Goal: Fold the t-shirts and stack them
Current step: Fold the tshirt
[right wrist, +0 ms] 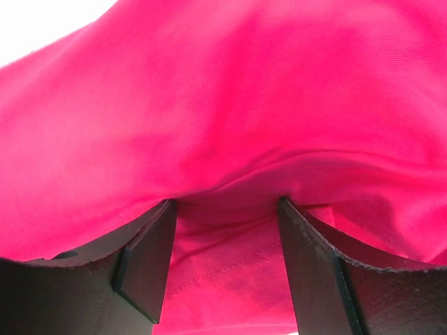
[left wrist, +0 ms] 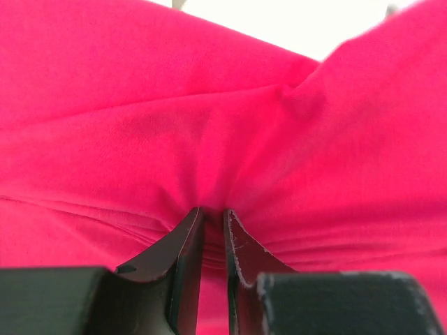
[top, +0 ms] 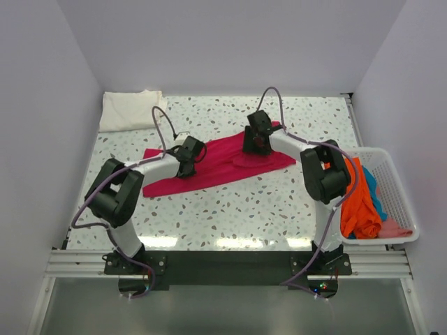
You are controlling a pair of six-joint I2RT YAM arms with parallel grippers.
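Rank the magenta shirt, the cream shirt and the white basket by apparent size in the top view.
1. magenta shirt and white basket: roughly alike in area. The right arm hides part of the basket, so I won't rank them.
2. cream shirt, folded at the far left corner: clearly smallest.

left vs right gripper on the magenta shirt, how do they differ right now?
Left black two-finger gripper: jaws nearly closed, pinching a fold of the magenta-red cloth t-shirt. Right black two-finger gripper: jaws wide apart, cloth between them, not clamped. From above, the left sits on the shirt's left half, the right near its right end. Both are down on the same shirt.
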